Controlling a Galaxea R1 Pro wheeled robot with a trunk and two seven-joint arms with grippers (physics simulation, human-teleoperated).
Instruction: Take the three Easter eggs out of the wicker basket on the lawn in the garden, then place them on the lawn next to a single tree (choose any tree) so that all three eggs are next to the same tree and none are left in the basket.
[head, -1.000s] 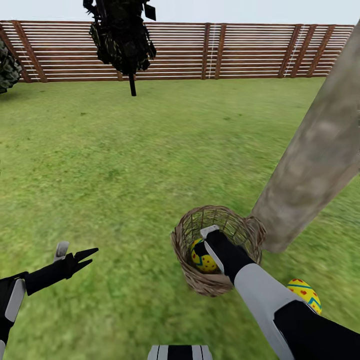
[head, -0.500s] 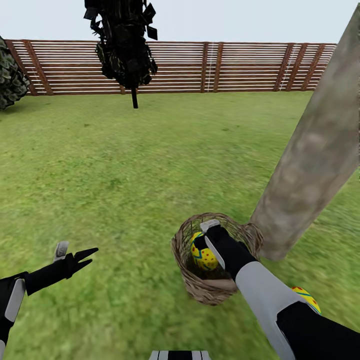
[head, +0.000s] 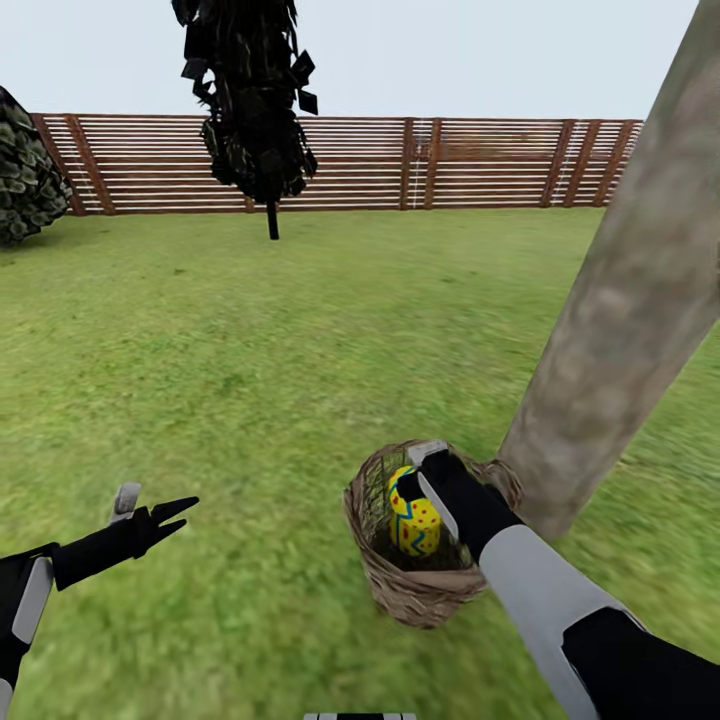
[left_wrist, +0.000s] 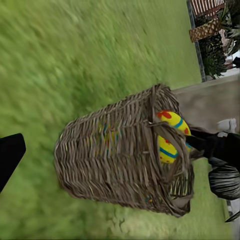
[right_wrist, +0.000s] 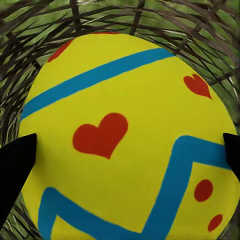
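Observation:
The wicker basket stands on the lawn right beside the pale tree. My right gripper reaches into the basket and is shut on an Easter egg, which lies on its side at rim height. In the right wrist view the egg sits between the two black fingertips, with the basket's weave around it. The left wrist view has the basket from the side with the egg at its mouth. My left gripper hangs open over grass, well to the basket's left.
A dark thin-trunked tree stands far ahead in front of the brown slat fence. A shrub is at the far left. Open grass lies between the basket and the fence.
The head view has tilted up, so the fence sits lower. The egg has risen from inside the basket to its rim in my right gripper. The left arm has not moved.

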